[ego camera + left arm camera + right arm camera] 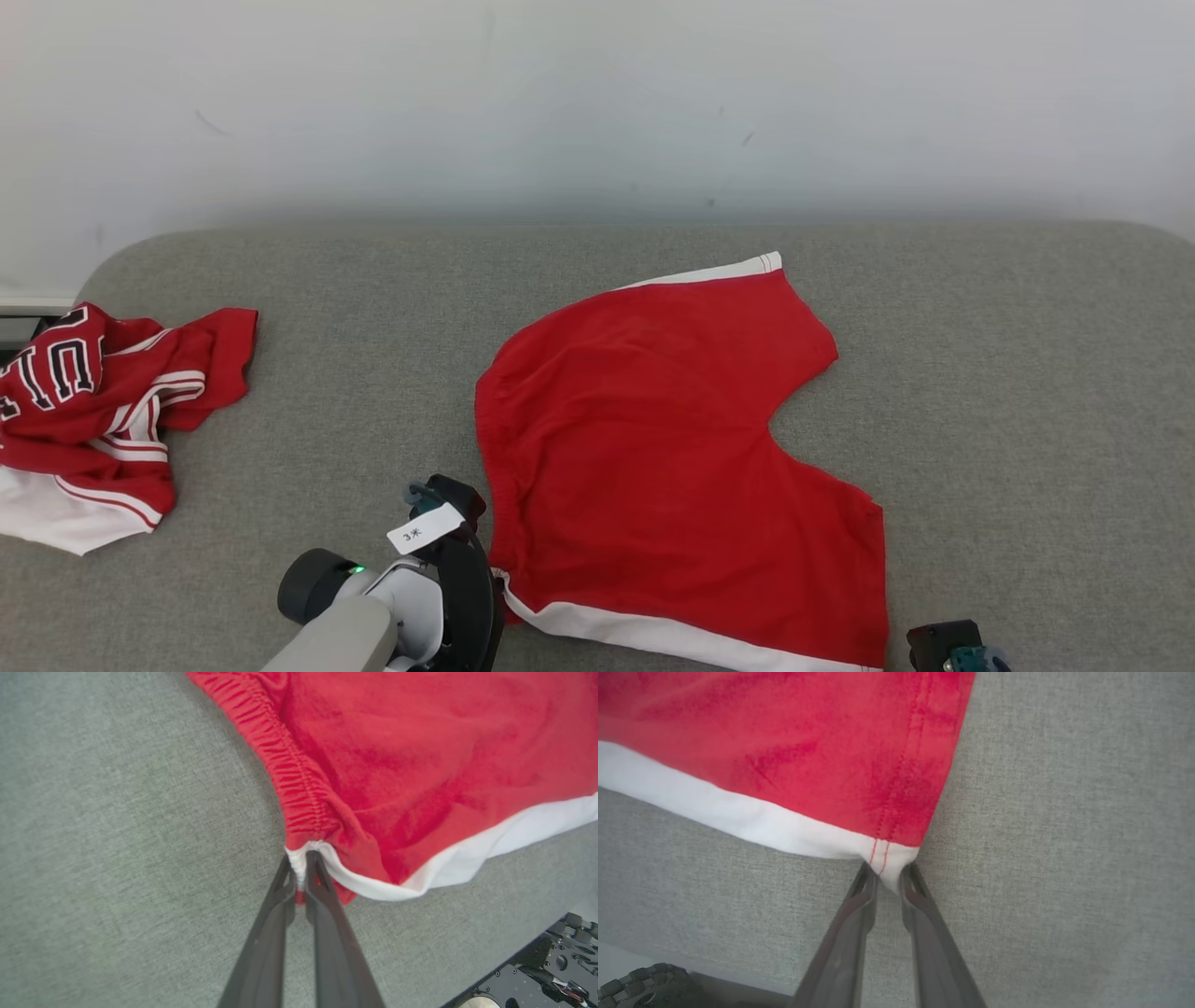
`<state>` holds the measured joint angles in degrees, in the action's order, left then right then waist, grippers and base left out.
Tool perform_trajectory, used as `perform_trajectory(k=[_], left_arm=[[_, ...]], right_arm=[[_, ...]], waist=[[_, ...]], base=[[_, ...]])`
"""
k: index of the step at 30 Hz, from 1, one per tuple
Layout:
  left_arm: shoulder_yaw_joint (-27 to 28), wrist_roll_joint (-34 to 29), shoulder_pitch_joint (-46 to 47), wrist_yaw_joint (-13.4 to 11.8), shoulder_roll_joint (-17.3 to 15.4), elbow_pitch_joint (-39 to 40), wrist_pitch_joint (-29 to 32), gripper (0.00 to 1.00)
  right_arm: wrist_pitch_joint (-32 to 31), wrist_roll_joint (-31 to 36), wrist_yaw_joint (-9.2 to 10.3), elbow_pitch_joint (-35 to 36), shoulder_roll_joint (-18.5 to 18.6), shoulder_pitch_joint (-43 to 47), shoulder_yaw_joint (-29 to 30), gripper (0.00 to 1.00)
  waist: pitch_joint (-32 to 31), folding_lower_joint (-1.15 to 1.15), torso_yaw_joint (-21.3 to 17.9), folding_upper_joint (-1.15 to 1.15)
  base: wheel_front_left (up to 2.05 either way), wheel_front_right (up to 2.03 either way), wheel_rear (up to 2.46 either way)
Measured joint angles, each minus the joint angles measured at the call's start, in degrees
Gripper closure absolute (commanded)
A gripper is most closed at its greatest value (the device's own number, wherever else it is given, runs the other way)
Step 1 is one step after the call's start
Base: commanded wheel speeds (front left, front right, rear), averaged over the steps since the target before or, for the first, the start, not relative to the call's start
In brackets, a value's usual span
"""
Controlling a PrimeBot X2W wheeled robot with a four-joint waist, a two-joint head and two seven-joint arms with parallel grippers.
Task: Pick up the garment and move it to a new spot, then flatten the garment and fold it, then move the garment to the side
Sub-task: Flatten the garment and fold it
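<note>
The red shorts [672,448] lie flat on the grey surface [1008,373], the left jaws pinched shut on the near waistband corner, the right jaws closing on just the hem corner's tip. That thin bite may slip on lifting, letting one side drop and crumple.

Garment [653,439]: red cloth, soft, matt, little fuzzy. Waistband at its 9 o'clock edge: gathered elastic, ribbed. Band along its 6 o'clock edge: white cloth, smoother, red stitching at corner.
Tabletop [355,308]: grey woven fabric cover, coarse weave, matt.
Jersey [93,420] at 9 o'clock: red and white cloth, crumpled, black letters.
Left gripper [300,858] fingers [329,933]: dark, smooth, matt, plastic by look. Right gripper [888,870] fingers [924,938]: same.
Tag [425,529]: white paper.
Forearm shell [336,644]: pale, smooth plastic.
Wall [597,93]: white, matt.
</note>
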<state>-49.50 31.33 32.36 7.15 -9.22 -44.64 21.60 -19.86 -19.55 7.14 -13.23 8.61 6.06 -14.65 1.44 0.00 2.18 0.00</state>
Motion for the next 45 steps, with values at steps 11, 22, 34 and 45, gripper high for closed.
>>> perform_trajectory(k=[11,22,34,45], left_arm=[[-1.3,3.2,0.2,0.0,-0.5,1.0,-2.9,1.0],[4.4,8.1,0.6,0.0,-2.4,5.3,-9.6,1.0],[6.5,8.9,5.6,-0.8,0.5,5.4,-11.0,1.0],[8.8,8.6,13.2,-5.6,4.0,2.7,-11.1,1.0]], right_arm=[[1.3,-0.4,0.0,0.6,-0.7,-0.6,1.6,1.0],[5.8,-7.3,-1.49,10.6,0.4,1.5,8.8,1.0],[4.6,-2.7,-4.34,12.6,5.3,-14.7,6.1,1.0],[3.1,-1.5,-5.57,4.4,5.4,-29.6,5.2,1.0]], waist=[[-0.1,0.0,0.1,0.0],[-0.4,0.0,1.0,0.0],[2.1,0.0,1.4,0.01],[7.1,0.01,1.9,0.01]], base=[[0.0,0.0,0.0],[0.0,0.0,0.0],[0.0,0.0,0.0],[0.0,0.0,0.0]])
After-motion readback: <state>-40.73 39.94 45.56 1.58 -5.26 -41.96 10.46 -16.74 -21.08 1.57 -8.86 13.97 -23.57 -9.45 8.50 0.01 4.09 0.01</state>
